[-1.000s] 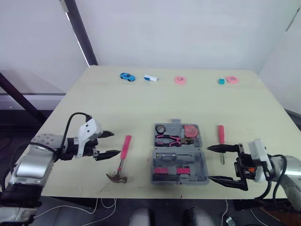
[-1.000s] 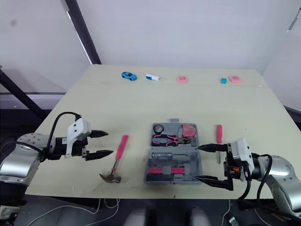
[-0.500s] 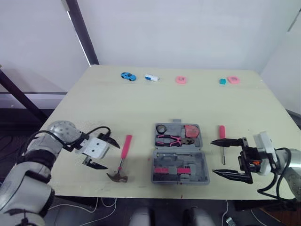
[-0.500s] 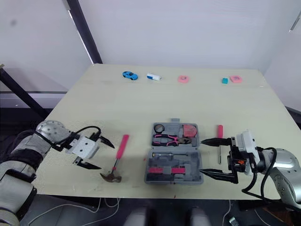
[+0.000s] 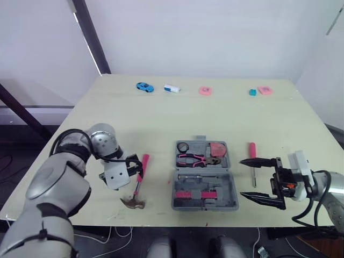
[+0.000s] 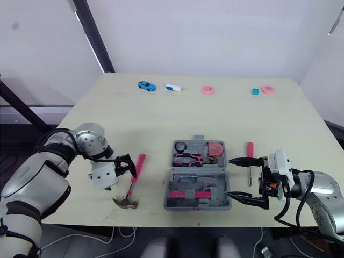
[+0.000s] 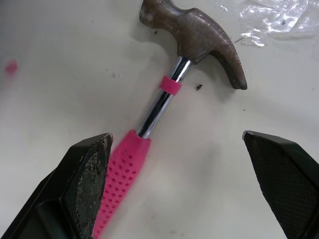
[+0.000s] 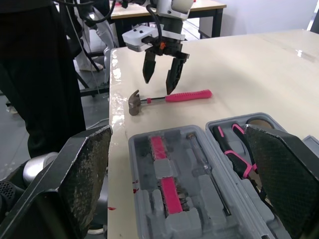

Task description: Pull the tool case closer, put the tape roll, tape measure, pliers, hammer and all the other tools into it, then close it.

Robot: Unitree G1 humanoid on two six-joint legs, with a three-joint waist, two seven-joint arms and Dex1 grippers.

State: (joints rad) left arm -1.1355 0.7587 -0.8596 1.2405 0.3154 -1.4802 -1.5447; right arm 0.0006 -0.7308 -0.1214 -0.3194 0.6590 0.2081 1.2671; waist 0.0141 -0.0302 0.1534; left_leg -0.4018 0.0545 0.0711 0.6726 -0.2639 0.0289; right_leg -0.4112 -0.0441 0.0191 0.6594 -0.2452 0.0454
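The grey tool case (image 5: 232, 189) lies open near the table's front edge. It holds a tape roll (image 5: 184, 147), pink pliers (image 5: 195, 159) and a pink tape measure (image 5: 217, 149). A hammer (image 5: 144, 164) with a pink handle lies on the table left of the case, its head (image 7: 199, 40) toward the front edge. My left gripper (image 5: 131, 171) points down over the handle, open, one finger (image 7: 84, 184) on each side of it. To the right of the case my right gripper (image 5: 243, 178) stands open and holds nothing. A pink screwdriver (image 5: 252, 152) lies just beyond it.
Along the table's far edge sit a blue toy car (image 5: 144, 86), a white eraser (image 5: 172, 88), a pink ring (image 5: 205, 91), a teal block (image 5: 252, 92) and another pink piece (image 5: 264, 90). A person in dark clothes (image 8: 40, 74) stands at the table's front edge.
My left arm has swung in from the left and turned its gripper downward over the hammer's handle. The right gripper has lifted slightly and stays open beside the case.
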